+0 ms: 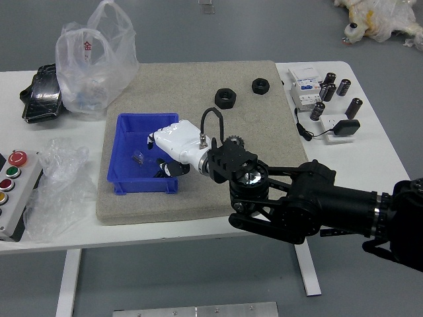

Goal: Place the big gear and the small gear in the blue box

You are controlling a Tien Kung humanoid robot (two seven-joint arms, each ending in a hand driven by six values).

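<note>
My right hand [158, 153] reaches from the right over the right part of the blue box [117, 168]. Its white back faces up, and its thumb and a finger stand apart with nothing visible between them. Just beneath the thumb, a small dark piece [160, 174] shows against the box; whether it is a gear cannot be made out. A small clear plastic packet lies on the box floor left of the hand. The palm side is hidden. My left hand is out of view.
Two black nut-shaped rings [225, 98] [260, 86] lie on the mat's far part. Black cylinders and white devices [306, 94] stand at the right. Plastic bags [92, 66], a black packet [42, 96] and a button panel [16, 191] are at the left.
</note>
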